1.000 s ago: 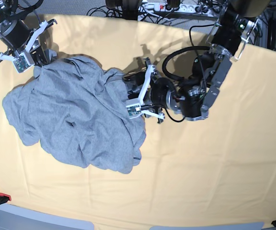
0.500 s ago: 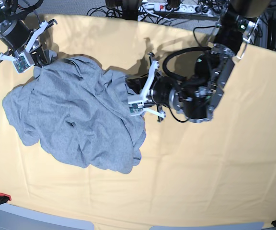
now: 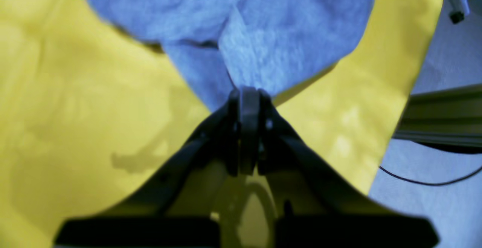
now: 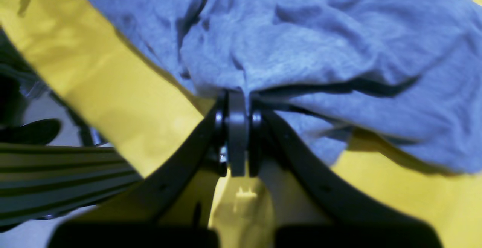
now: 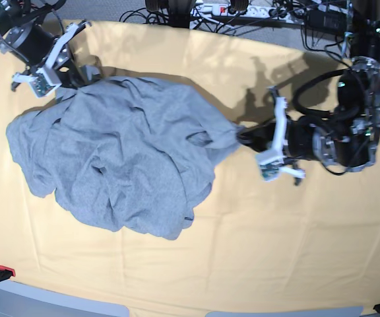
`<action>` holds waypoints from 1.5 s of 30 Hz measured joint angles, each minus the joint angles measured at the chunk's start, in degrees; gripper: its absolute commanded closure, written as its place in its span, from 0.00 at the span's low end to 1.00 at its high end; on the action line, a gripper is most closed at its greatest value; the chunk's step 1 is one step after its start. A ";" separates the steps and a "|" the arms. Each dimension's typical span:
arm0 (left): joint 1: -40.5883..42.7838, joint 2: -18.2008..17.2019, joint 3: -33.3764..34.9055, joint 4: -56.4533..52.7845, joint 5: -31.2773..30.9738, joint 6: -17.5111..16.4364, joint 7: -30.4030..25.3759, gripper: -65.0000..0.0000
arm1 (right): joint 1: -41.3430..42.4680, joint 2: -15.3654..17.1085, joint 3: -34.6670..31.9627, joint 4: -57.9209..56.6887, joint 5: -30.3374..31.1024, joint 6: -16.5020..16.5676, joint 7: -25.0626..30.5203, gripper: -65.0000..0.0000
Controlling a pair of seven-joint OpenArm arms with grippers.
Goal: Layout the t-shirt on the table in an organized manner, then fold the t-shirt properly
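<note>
You have both claws clamped on the t-shirt [image 5: 117, 165]: left claw [image 5: 243, 137] pinching its near edge, right claw [image 5: 68, 84] across it, bunched fabric lying on the bench [image 5: 243, 251] between

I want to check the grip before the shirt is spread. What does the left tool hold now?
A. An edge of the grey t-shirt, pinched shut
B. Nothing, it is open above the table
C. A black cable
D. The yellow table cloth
A: in the left wrist view the left tool is closed on a pointed fold of the t-shirt, pulled out over the table.
</note>
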 measured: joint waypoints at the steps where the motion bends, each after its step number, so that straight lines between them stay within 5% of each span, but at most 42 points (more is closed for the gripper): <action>1: 0.20 -0.85 -1.20 0.00 -0.76 0.00 0.04 1.00 | 0.04 0.00 -1.46 0.00 -1.57 0.00 0.02 1.00; 12: 3.96 -9.09 -14.23 0.11 -7.85 0.00 -0.09 1.00 | 0.07 0.07 -10.56 0.00 -27.12 -6.34 2.82 1.00; 18: 4.63 -9.49 -18.36 0.26 -18.97 0.00 -0.11 1.00 | 0.04 0.15 -10.54 0.00 -25.88 -6.84 2.78 1.00; 23: 8.22 -9.22 -18.36 0.31 -19.69 -0.02 0.00 1.00 | 0.15 0.15 -10.54 0.00 -17.33 -2.78 3.87 1.00; 30: 9.07 -5.55 -18.36 0.26 -19.65 0.00 0.11 1.00 | 7.78 0.13 -10.80 -0.02 -16.74 -4.72 11.87 1.00; 31: 9.07 -5.40 -18.36 0.26 -19.65 0.00 0.09 1.00 | 8.81 0.15 -11.45 -0.02 -16.81 -4.79 11.89 0.99; 37: 9.07 -5.42 -18.36 0.24 -19.50 0.00 0.11 1.00 | 16.00 -0.04 -15.93 -5.64 -19.52 -7.96 12.48 0.48; 41: 9.05 -5.40 -18.36 0.26 -18.27 0.00 0.04 1.00 | 19.19 0.13 -15.08 -7.15 -25.88 -9.97 9.60 0.46; 45: 9.09 -5.46 -18.36 0.09 -11.80 0.00 0.07 1.00 | 20.24 0.13 -10.01 -2.60 -22.43 -10.49 1.57 0.46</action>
